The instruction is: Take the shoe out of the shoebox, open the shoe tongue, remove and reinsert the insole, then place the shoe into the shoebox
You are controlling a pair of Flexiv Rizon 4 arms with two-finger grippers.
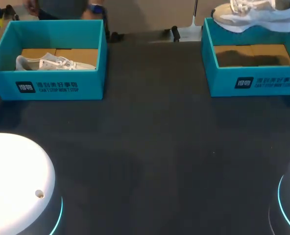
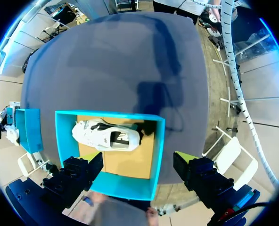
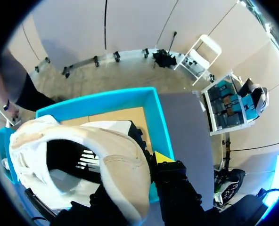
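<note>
The right tool (image 3: 140, 165) is clamped on the pale shoe (image 1: 253, 15), holding it above the right shoebox (image 1: 218, 83) at upper right, probably so it clears the walls. The left tool (image 2: 138, 162) hangs open over the left shoebox (image 1: 93, 83), upper left, where a second shoe (image 1: 54, 62) lies. Dark bench (image 1: 150, 147) lies between the boxes, and their walls are the only hindrance.

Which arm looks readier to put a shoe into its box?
Right, probably: the right gripper holds the raised shoe above the right box. The left gripper hangs open over a boxed shoe.
</note>
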